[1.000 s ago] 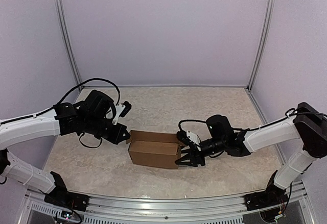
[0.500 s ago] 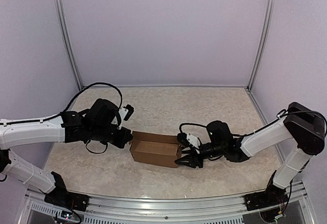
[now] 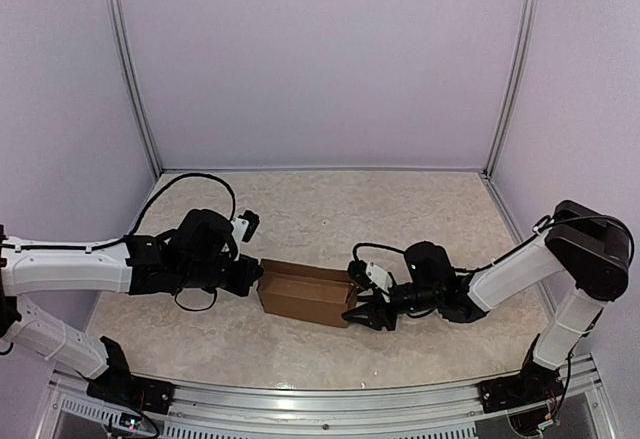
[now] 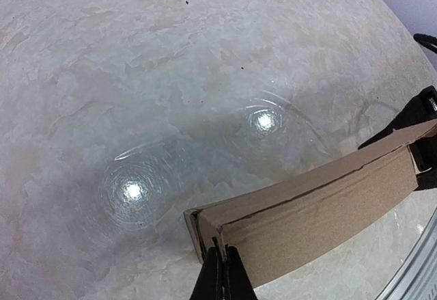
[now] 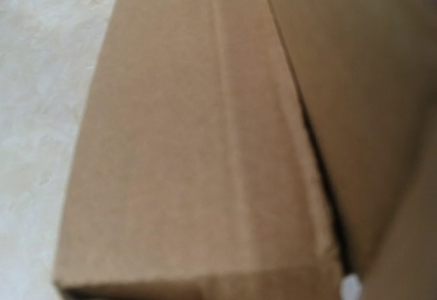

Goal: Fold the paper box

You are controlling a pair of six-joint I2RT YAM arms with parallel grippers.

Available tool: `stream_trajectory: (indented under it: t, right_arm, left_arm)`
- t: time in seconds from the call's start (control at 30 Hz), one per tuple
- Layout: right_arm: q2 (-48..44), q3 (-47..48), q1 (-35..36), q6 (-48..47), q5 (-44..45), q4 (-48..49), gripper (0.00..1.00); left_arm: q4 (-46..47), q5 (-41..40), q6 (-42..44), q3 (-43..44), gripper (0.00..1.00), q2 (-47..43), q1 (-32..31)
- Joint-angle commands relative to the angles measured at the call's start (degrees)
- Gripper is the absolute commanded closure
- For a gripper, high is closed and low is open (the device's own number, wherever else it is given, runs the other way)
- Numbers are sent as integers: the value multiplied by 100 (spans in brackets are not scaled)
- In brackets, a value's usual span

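Note:
The paper box point(image 3: 305, 297) is a slim brown cardboard box lying on the table between both arms. In the left wrist view the paper box point(image 4: 321, 211) runs off to the right. My left gripper point(image 4: 224, 267) is shut, its tips pressed against the corner of the box's left end. From above, the left gripper point(image 3: 255, 276) sits at that same end. My right gripper point(image 3: 360, 304) straddles the right end, its fingers on either side of it. The right wrist view is filled by blurred paper box point(image 5: 191, 143), and its own fingers are hidden.
The marbled tabletop point(image 3: 400, 209) is ringed by lilac walls with metal corner posts point(image 3: 130, 69). An aluminium rail point(image 3: 320, 399) runs along the near edge. Black cables loop above both wrists. Part of the right gripper point(image 4: 423, 119) shows past the box's far end.
Both arms have sunk lower and the box has come down with them, shifting slightly right. The left gripper has stayed against the left end's corner.

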Motion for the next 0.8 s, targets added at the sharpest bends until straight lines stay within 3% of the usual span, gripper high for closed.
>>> stream_trajectory:
  t: [0.0, 0.57, 0.77]
  right_arm:
    - [110, 8, -38, 317, 553, 545, 89]
    - [199, 79, -43, 326, 337, 552, 88]
    - [199, 102, -37, 318, 358, 510, 83]
  left_arm:
    - [-284, 334, -161, -234, 100, 137, -267]
    - [-600, -68, -30, -180, 100, 475, -527]
    - [-802, -437, -139, -122, 100, 699, -600]
